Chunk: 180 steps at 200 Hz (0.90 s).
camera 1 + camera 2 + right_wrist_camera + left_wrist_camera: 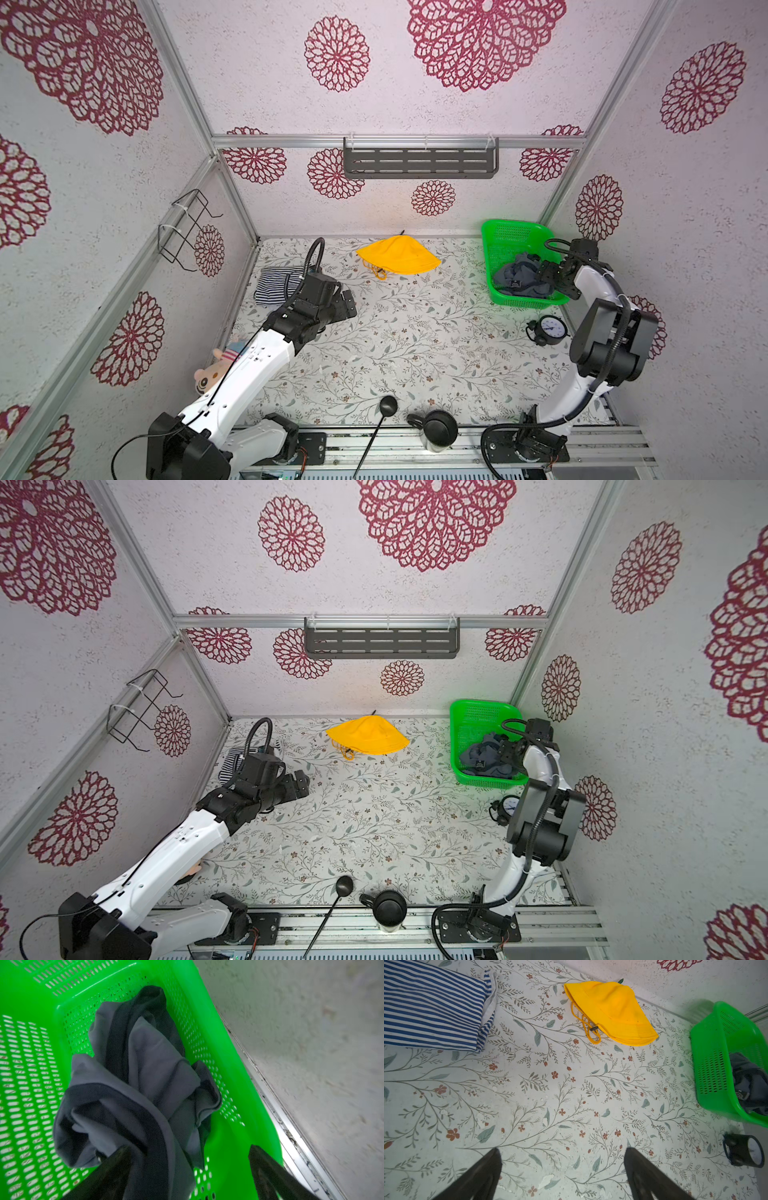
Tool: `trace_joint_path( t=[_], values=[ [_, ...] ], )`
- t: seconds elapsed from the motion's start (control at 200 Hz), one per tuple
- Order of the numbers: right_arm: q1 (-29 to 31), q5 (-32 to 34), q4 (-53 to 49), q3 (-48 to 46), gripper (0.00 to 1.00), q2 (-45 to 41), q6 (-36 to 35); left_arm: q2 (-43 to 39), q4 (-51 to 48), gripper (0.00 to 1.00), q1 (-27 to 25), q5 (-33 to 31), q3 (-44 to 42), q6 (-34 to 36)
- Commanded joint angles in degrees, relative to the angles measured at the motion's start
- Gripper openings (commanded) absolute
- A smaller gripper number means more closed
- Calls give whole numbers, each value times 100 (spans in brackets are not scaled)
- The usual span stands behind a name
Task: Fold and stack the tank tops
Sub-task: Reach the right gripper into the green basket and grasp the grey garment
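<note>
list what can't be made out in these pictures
- striped tank tops: both top views, left arm covers part; left wrist view, frame edge cuts them; count unclear
- blue-grey tank top: crumpled in green basket, folds hide any print
- plush toy: mostly behind left arm, both top views

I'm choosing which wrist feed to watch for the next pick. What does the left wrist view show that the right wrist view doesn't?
Left wrist only: the folded striped top, the hat, the clock, the table and the open left gripper.
Right wrist only: the open right gripper, with one finger at the edge of the grey top.
Both: the basket with the crumpled grey top in it.
</note>
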Motion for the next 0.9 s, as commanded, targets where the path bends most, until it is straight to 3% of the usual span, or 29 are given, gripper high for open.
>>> trace_joint_path(
  t=[0.0, 0.065, 0.16, 0.35, 0.47, 0.896],
  values=[
    [7, -106, 306, 160, 89, 209, 73, -30, 35, 95, -70, -298, -41, -370],
    [8, -186, 389, 187, 85, 319, 78, 27, 0, 95, -117, -334, 56, -387],
    [-12, -287, 374, 284, 69, 388, -47, 131, -36, 95, -250, -426, 222, -396],
    [-103, -444, 314, 471, 18, 187, -164, 254, -27, 96, -438, -581, 275, -479],
    [-113, -537, 136, 730, 1, -83, -300, 245, -1, 96, -498, -575, 247, -493],
    [202, -2795, 257, 1179, 0, -2116, 284, 352, 1617, 95, -509, 705, 202, -595]
  ],
)
